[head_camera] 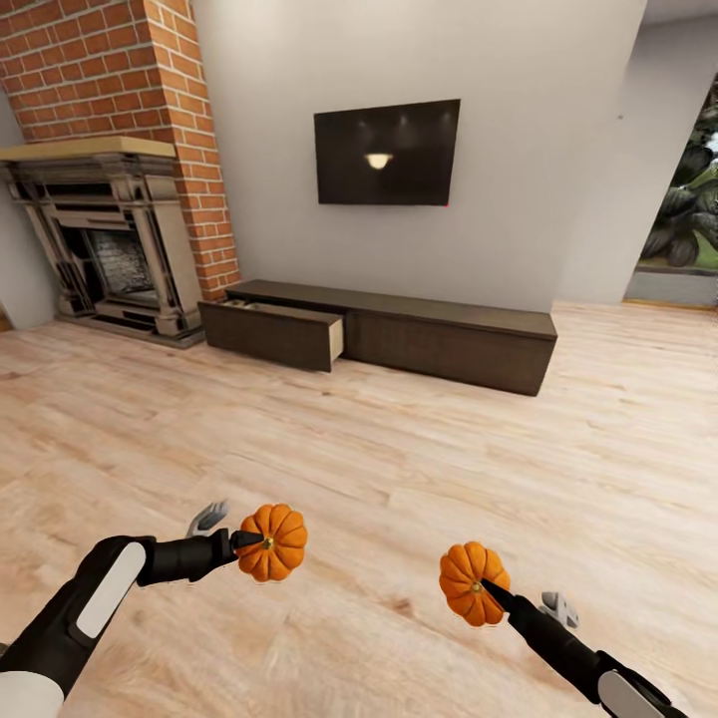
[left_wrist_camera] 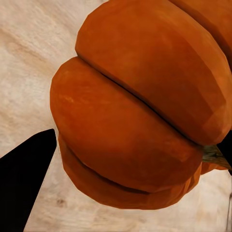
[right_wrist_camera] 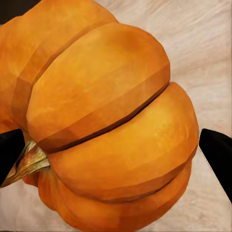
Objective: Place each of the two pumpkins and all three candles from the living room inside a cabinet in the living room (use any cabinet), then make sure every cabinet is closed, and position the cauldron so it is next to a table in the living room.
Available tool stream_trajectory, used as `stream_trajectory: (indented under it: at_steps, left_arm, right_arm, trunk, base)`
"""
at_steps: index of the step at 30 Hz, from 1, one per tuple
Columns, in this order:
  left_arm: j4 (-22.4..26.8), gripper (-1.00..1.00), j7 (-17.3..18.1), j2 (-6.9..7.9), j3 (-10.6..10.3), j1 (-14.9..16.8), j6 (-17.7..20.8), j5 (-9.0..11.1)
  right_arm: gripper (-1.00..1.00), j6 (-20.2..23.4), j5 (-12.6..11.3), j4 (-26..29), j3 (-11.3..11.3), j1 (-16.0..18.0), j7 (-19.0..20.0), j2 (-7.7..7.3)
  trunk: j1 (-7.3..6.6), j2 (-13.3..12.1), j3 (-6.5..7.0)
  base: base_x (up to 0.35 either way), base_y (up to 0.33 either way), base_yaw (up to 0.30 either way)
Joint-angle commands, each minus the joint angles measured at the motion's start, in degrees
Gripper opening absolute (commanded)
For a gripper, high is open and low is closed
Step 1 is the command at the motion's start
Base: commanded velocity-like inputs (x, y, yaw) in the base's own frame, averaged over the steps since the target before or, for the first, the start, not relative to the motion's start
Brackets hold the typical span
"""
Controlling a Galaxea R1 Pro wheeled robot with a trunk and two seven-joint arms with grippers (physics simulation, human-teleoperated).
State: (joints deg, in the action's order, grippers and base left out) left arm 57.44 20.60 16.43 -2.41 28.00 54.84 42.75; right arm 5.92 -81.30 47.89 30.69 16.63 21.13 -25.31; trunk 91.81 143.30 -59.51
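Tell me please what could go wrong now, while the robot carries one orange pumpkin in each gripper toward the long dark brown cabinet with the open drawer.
1. Both grippers are full: the left gripper holds the left ribbed orange pumpkin, the right gripper the right ribbed orange pumpkin. Neither is free to handle a drawer.
2. Each round pumpkin may slip while the robot drives.
3. The open drawer of the dark brown wood-grain cabinet juts over the floor; the base might bump it.

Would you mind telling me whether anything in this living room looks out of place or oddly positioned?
One thing: the leftmost drawer of the long dark cabinet stands pulled out while the rest of its front sits flush. Otherwise all looks orderly; each claw grips a pumpkin, left and right, above the wooden floor.
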Motion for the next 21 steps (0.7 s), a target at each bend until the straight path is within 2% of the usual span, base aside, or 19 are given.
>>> stream_trajectory:
  at_steps: [1, 12, 21]
  left_arm:
    - [0.0, -1.00, 0.3, 0.03, -0.1, 0.0, 0.2, 0.3]
    - [-0.2, -1.00, 0.4, 0.09, 0.4, 0.0, 0.2, 0.3]
    - [0.1, -1.00, 0.4, 0.09, 0.0, 0.0, 0.2, 0.3]
  right_arm:
    - [-1.00, 0.1, -0.7, 0.0, 0.2, 0.1, 0.1, -0.07]
    - [-1.00, -0.8, -0.6, 0.0, 0.2, 0.1, 0.1, 0.00]
    - [-1.00, -1.0, -0.6, 0.1, 0.2, 0.1, 0.1, -0.02]
  trunk:
    - [0.02, 0.0, -0.06]
    - [0.02, 0.0, -0.08]
    - [0.02, 0.0, -0.22]
  base:
    - [0.326, 0.000, -0.028]
    - [0.328, 0.000, 0.011]
    - [0.330, 0.000, 0.206]
